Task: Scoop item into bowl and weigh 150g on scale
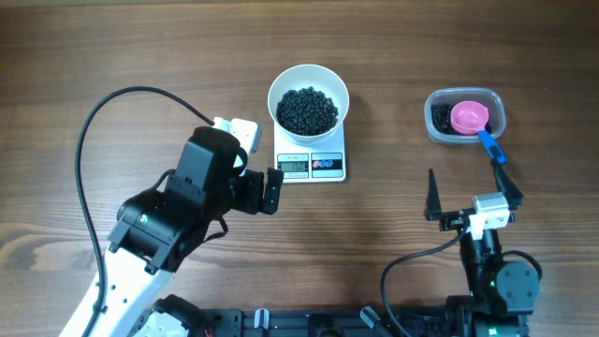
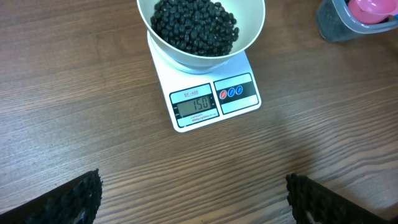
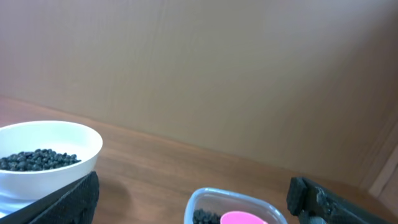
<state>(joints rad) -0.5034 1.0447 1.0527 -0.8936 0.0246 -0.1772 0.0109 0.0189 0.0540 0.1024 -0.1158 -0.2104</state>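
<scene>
The white bowl (image 1: 308,82) stands on the white scale (image 1: 328,165) at the middle back, holding a heap of tiny black beads (image 1: 307,109). In the left wrist view the bowl (image 2: 249,37) holds the beads (image 2: 196,25), and the scale's (image 2: 242,102) display (image 2: 196,104) reads 150. My left gripper (image 1: 259,178) hangs open just left of the scale, its fingers (image 2: 68,199) spread over bare wood. My right gripper (image 1: 471,194) stands open at the front right, below the tub, with nothing between its fingers (image 3: 329,202). The right wrist view catches the bowl (image 3: 62,140) at its left edge.
A clear plastic tub (image 1: 438,122) at the back right holds leftover beads and a pink scoop (image 1: 469,117), whose blue handle (image 1: 491,147) sticks out over the rim toward my right gripper. A black cable (image 1: 89,140) loops left of the left arm.
</scene>
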